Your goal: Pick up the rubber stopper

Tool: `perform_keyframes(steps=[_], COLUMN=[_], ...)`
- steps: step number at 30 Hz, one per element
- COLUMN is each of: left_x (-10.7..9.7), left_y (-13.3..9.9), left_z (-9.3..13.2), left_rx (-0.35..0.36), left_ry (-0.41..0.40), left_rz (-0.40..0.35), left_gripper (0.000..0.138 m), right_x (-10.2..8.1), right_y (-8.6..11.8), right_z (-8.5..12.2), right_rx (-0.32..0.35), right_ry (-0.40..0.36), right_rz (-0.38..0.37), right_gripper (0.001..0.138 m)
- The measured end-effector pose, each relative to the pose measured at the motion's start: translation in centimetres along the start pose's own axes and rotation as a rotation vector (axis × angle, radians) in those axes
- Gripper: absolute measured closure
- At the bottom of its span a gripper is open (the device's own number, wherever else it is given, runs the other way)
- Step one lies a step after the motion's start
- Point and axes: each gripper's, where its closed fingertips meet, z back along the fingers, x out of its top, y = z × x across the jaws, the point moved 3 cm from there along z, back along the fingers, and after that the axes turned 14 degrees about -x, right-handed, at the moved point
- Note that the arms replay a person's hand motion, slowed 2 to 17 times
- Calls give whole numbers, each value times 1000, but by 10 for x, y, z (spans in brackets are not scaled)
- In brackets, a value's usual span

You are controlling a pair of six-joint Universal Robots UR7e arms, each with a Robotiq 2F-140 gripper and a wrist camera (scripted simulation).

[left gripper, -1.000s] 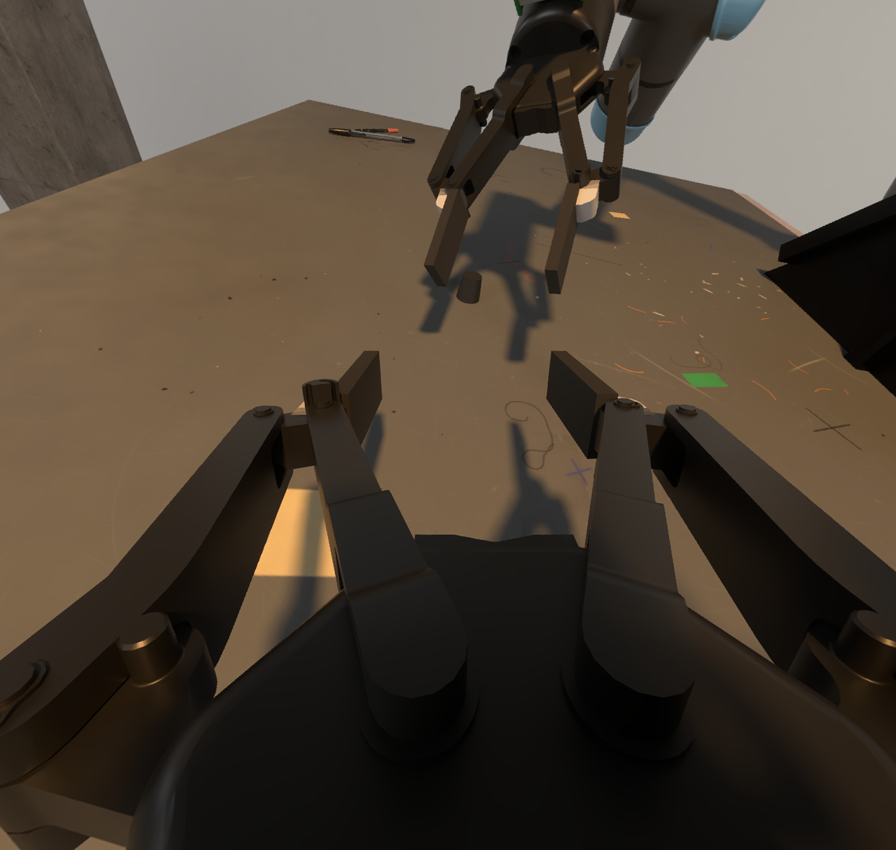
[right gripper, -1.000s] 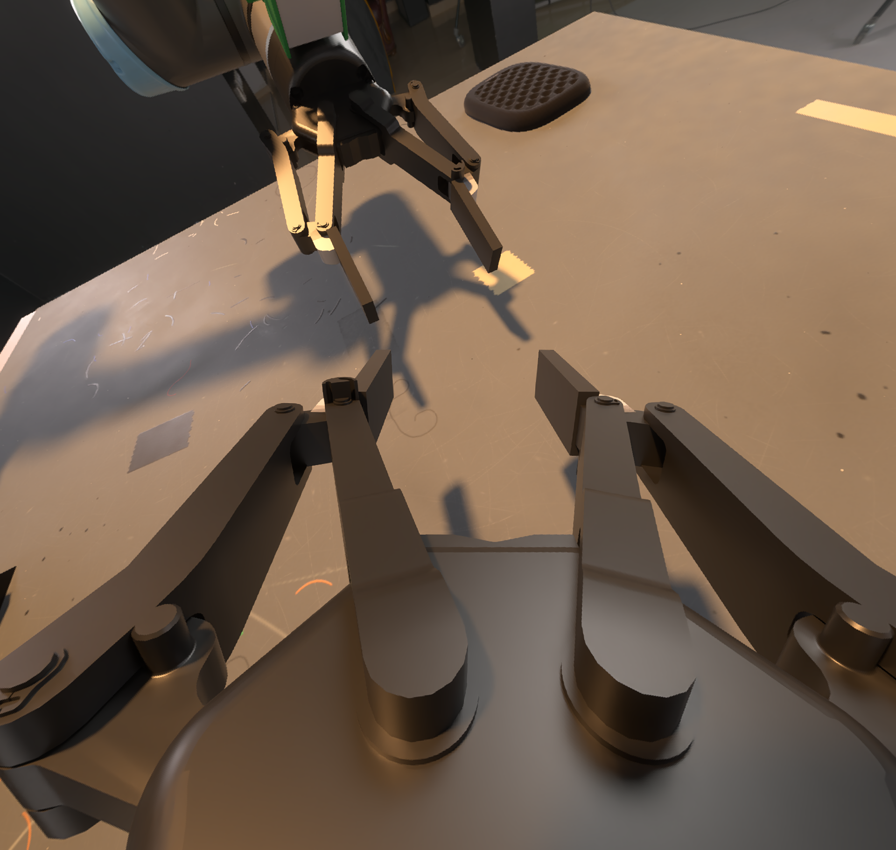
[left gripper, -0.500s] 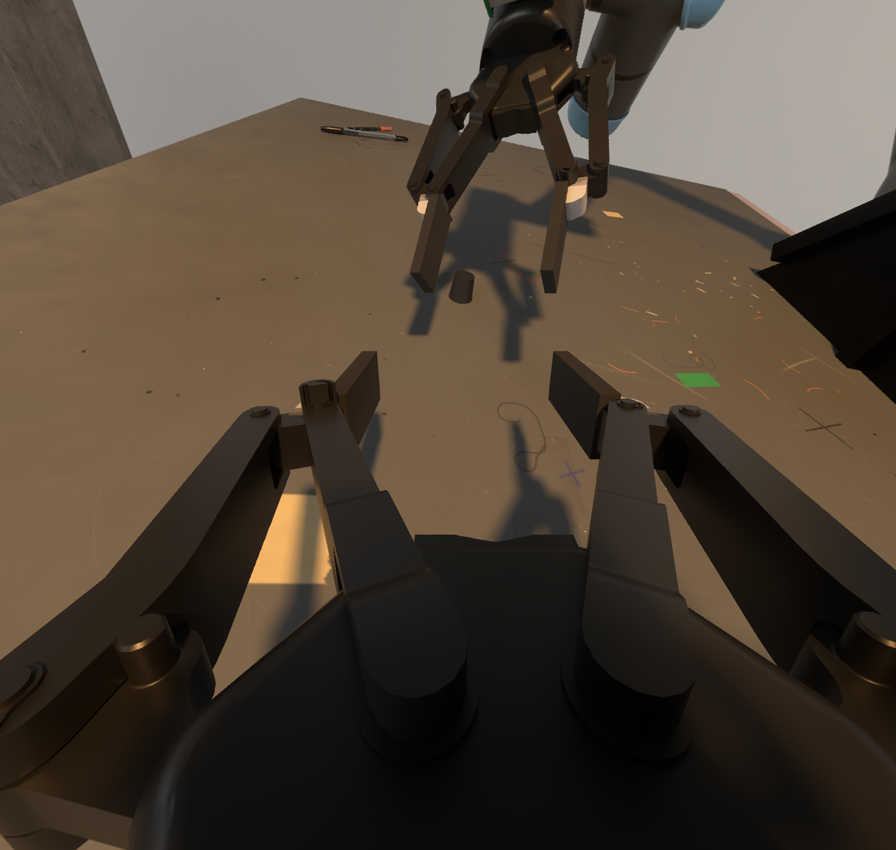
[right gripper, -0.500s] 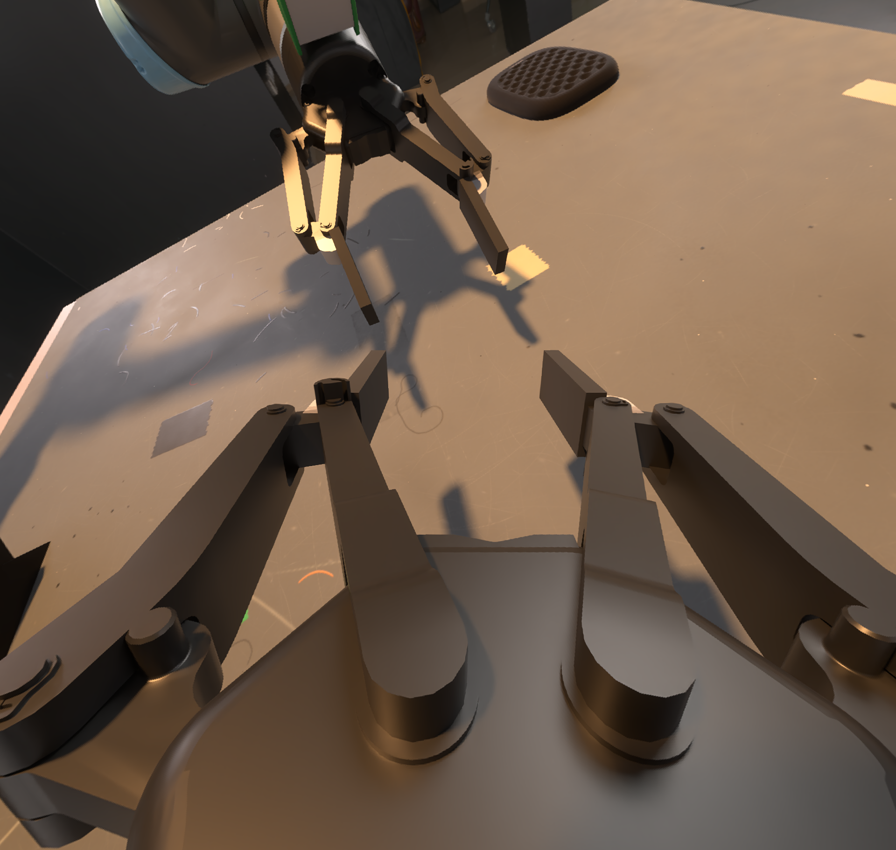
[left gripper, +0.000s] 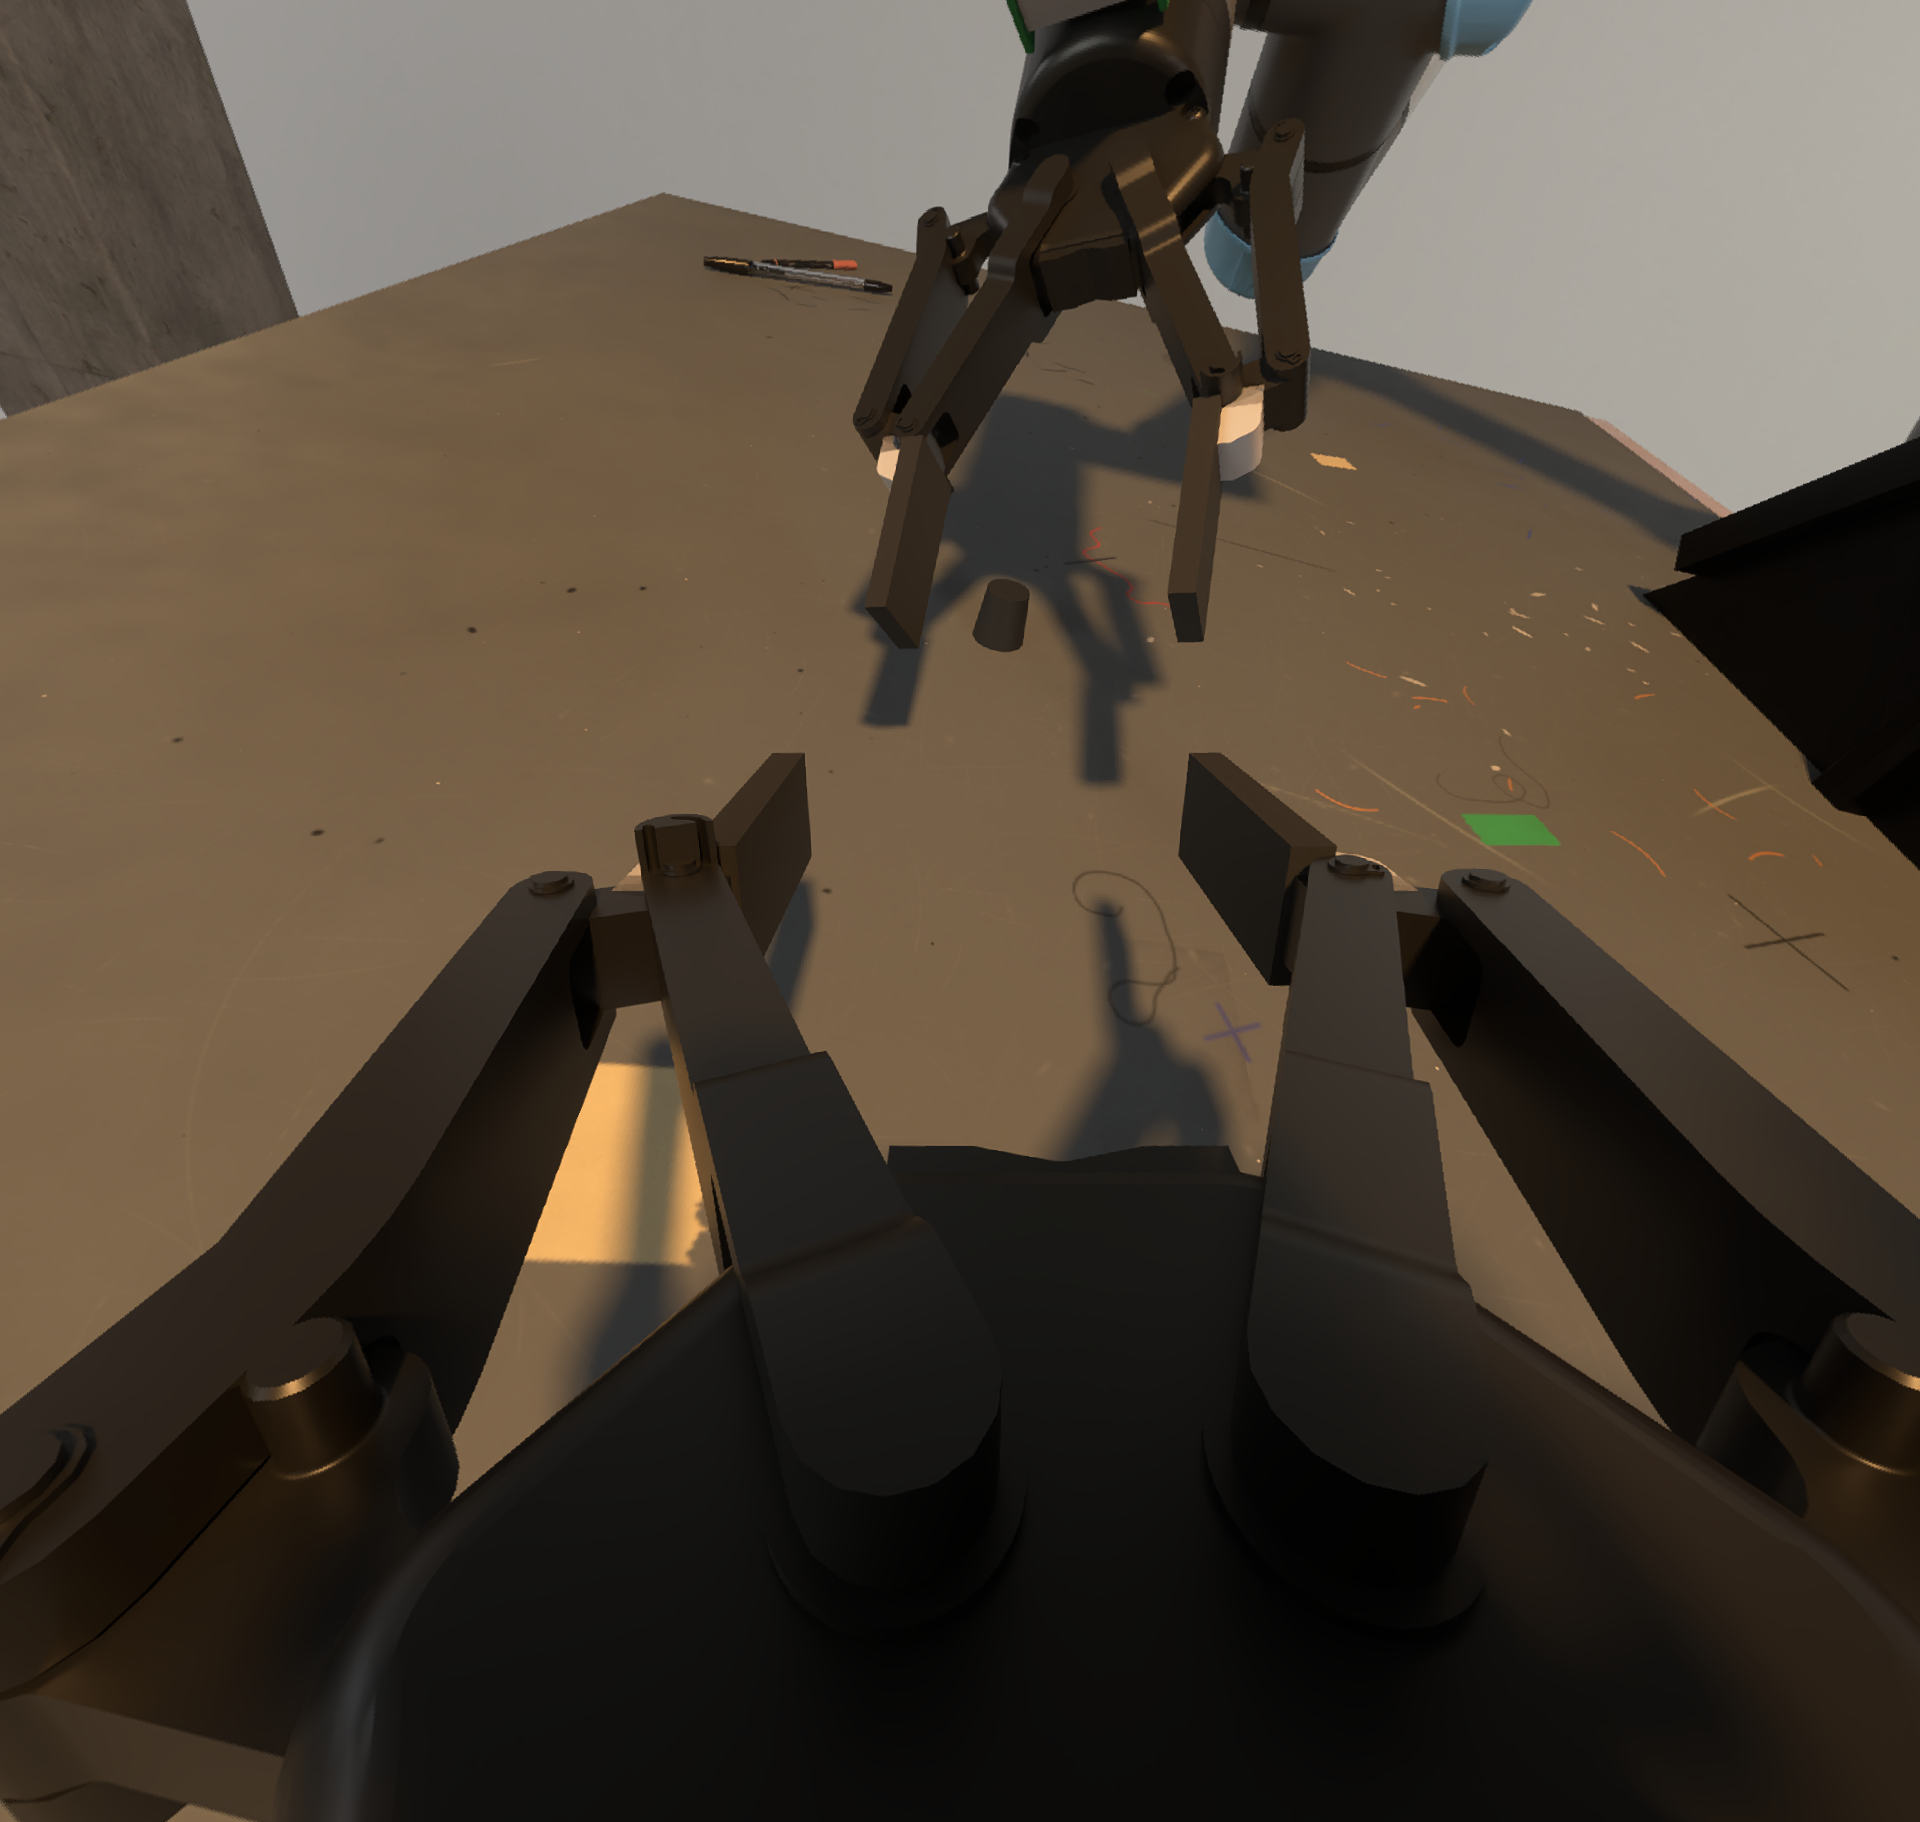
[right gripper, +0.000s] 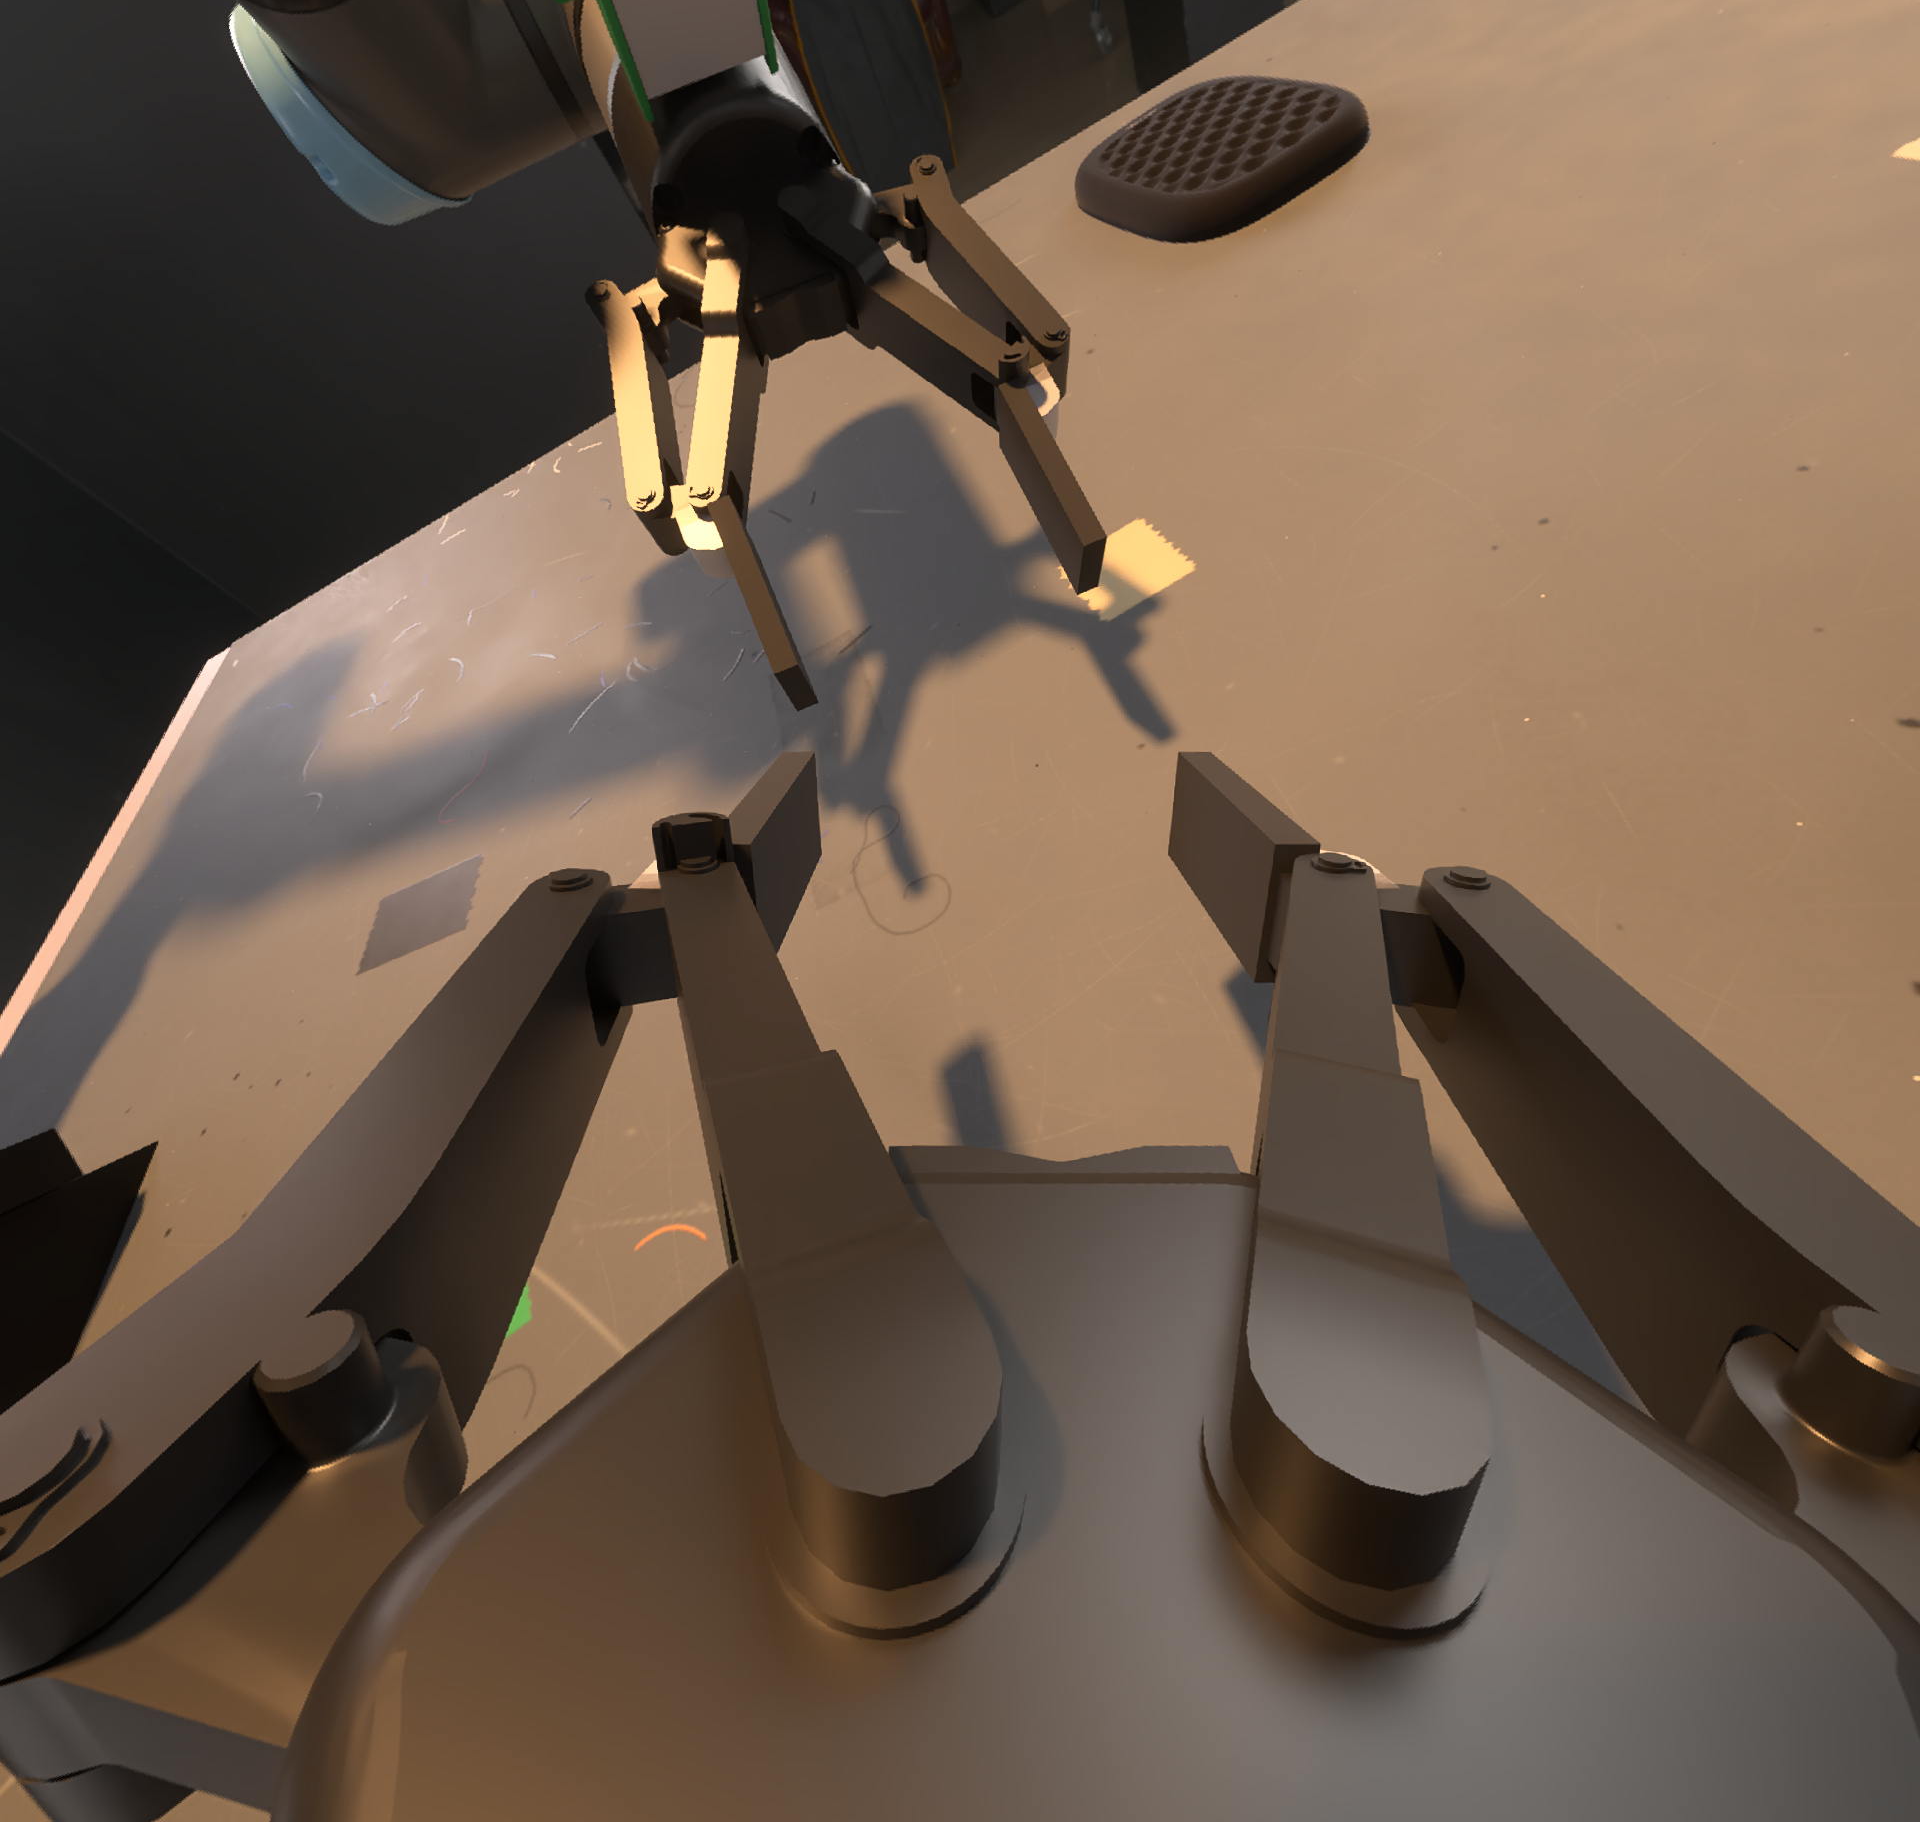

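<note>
We see the rubber stopper (left gripper: pixel 1001 617) upright on the table (left gripper: pixel 416 577), between the spread fingers of our right gripper (left gripper: pixel 1039 624), untouched. Our left gripper (left gripper: pixel 997 816) hangs spread apart nearby.

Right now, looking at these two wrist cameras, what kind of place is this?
Probably a lab or workshop bench. The worn brown tabletop is scratched, pen-marked and patched with tape, a marker pen lies on it, and a small rubber stopper stands below the open right gripper. The left gripper is open too.
</note>
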Motion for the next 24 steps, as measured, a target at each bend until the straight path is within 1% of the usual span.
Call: perform_keyframes(steps=[9, 16, 24], left_x=[-1, -4, -5], left_y=[0, 0, 0], left_z=[-3, -4, -6], left_rx=[2, 6, 17], left_ry=[7, 25, 45], left_rz=[4, 6, -1], left_gripper=[43, 43, 42], right_x=[-2, -4, -4], right_y=[0, 1, 2], right_z=[-8, -14, -18], right_rx=[27, 41, 53], right_ry=[21, 40, 46], right_rz=[1, 16, 30], right_gripper=[43, 39, 35])
